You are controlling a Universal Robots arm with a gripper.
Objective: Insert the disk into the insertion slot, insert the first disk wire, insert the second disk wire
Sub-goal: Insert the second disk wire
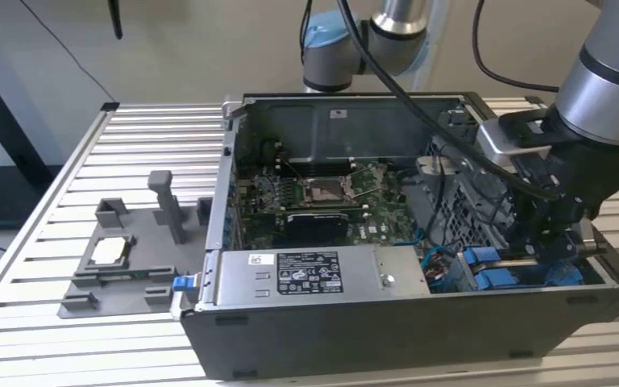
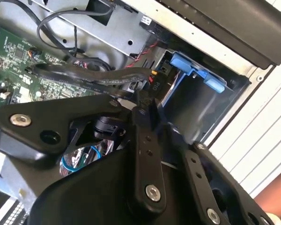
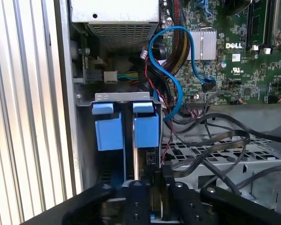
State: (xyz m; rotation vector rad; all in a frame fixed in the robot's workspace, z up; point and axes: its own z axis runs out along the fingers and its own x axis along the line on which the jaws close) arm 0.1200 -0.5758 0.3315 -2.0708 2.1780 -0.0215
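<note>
Where claw hangs, disk sits mostly hidden.

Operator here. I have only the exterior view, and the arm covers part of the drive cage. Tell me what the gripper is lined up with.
Observer: In the first wrist view the gripper lines up with the disk. The disk stands in the insertion slot beside a second blue carrier, on the side nearer the cables.
Operator: Report the wires.
Observer: A blue cable loops beside the disk and ends in a black plug over the motherboard, apart from the disk.
Operator: Check the second wrist view.
Observer: There a flat black cable runs across just beyond the gripper.
</note>
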